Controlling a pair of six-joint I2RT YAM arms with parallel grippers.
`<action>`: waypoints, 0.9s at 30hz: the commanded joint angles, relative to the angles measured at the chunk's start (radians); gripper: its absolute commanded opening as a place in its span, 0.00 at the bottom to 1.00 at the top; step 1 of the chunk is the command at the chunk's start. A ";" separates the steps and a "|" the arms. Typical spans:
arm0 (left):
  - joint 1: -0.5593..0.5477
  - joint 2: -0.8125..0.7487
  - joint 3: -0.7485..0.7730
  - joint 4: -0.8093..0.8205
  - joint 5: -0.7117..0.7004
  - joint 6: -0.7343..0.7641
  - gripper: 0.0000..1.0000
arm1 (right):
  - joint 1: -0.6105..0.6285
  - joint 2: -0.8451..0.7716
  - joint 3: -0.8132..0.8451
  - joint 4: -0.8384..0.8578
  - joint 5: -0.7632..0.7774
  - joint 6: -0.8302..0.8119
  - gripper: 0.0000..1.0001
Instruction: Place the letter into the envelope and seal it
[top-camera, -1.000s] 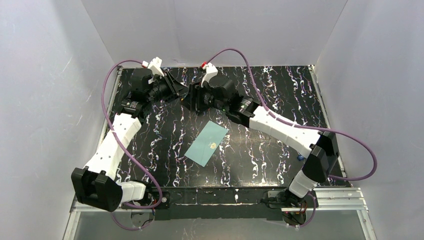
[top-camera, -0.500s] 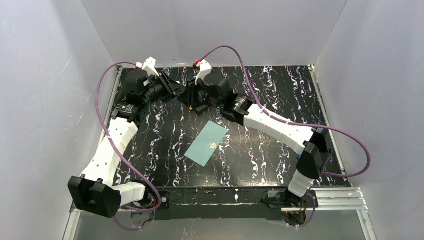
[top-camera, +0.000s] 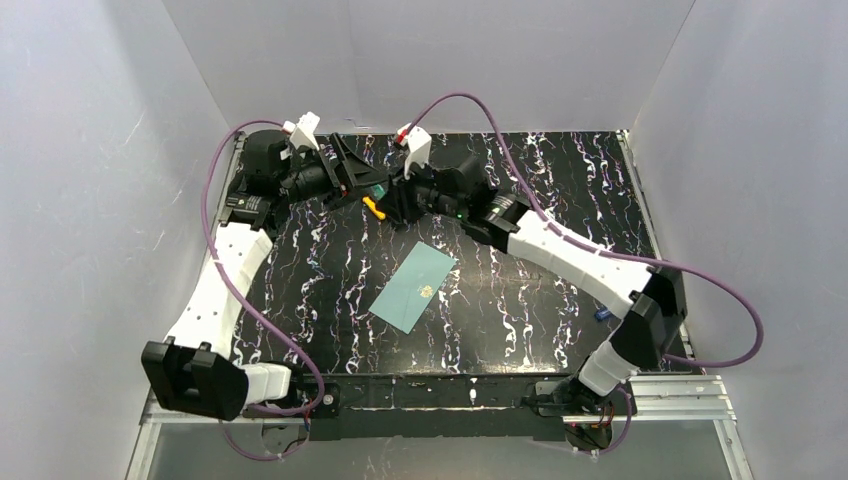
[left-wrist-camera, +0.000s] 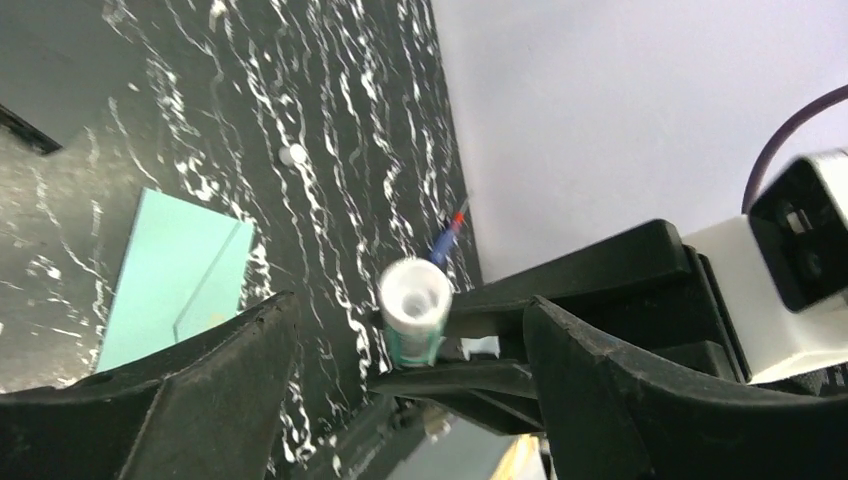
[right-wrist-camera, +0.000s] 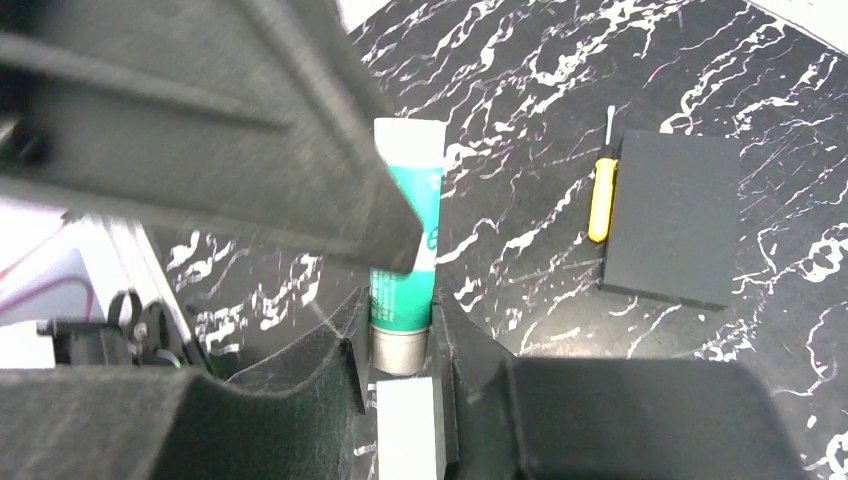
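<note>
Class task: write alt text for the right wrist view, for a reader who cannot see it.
The right gripper clamps the near end of a green-and-white tube, with a blurred black finger of the other arm crossing in front. Beyond, on the black marbled table, a yellow screwdriver lies beside a black square pad.

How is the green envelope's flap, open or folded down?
Folded down: the envelope lies flat as a plain rectangle, no flap sticking out. Whether it is glued, cannot tell.
</note>
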 joint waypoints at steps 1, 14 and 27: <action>0.024 0.038 -0.002 -0.008 0.317 -0.043 0.81 | -0.005 -0.111 -0.021 -0.069 -0.153 -0.171 0.16; 0.039 0.040 -0.109 0.125 0.538 -0.125 0.57 | -0.005 -0.046 0.129 -0.396 -0.164 -0.380 0.18; 0.039 0.044 -0.154 0.059 0.567 -0.088 0.46 | -0.006 -0.048 0.123 -0.423 -0.218 -0.404 0.17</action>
